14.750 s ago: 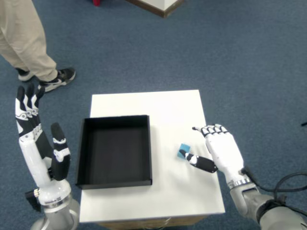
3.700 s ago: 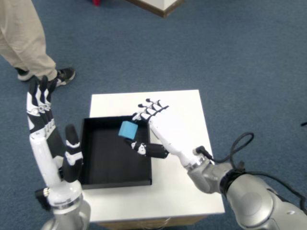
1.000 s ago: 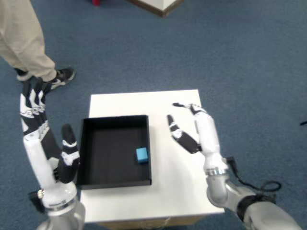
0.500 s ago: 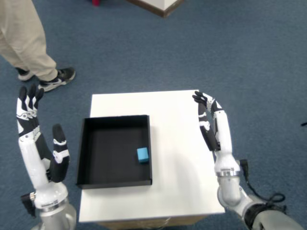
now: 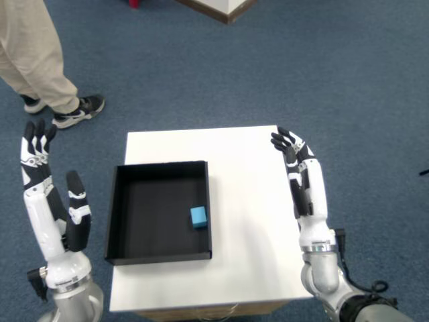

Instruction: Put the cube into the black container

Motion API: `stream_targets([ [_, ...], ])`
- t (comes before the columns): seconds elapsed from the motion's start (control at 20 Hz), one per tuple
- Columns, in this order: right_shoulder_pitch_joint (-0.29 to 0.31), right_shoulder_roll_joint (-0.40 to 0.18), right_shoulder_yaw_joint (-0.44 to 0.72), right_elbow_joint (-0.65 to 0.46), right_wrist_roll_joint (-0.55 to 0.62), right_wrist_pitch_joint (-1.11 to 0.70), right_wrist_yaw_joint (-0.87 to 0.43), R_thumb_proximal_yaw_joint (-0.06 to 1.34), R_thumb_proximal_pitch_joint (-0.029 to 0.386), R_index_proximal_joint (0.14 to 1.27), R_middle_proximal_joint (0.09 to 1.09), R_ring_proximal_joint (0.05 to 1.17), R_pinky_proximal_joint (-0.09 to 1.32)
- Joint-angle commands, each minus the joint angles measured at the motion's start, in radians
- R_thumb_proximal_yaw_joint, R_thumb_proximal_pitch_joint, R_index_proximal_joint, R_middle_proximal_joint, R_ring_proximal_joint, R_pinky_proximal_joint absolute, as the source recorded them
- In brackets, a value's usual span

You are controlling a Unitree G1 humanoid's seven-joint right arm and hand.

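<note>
A small blue cube [image 5: 198, 217] lies inside the black container [image 5: 120, 213], on its floor close to the right wall. My right hand [image 5: 303, 180] is raised edge-on over the table's right edge, fingers partly bent, holding nothing, well clear of the container. My left hand [image 5: 50, 196] is held up left of the table with its fingers spread, also empty.
The container sits on a white square table [image 5: 248, 221] over blue carpet. A person's legs and shoes [image 5: 57, 100] stand at the upper left beyond the table. A piece of furniture [image 5: 224, 8] shows at the top edge.
The right hand has risen and turned upright. The cube has moved from the table into the container; the left hand shifted slightly left.
</note>
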Motion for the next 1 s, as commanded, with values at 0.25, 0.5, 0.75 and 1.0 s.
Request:
stream_targets([
  [0.25, -0.026, -0.014, -0.046, -0.024, 0.09, -0.075, 0.094, -0.01, 0.15, 0.33, 0.37, 0.39, 0.29],
  [0.5, -0.027, -0.009, -0.063, -0.021, 0.146, -0.065, 0.166, -0.02, 0.147, 0.33, 0.37, 0.38, 0.27],
  [0.75, -0.025, 0.003, -0.082, -0.012, 0.196, -0.064, 0.237, -0.02, 0.145, 0.32, 0.37, 0.38, 0.25],
  [1.0, -0.025, 0.013, -0.101, -0.001, 0.233, -0.073, 0.296, -0.02, 0.14, 0.32, 0.37, 0.38, 0.25],
])
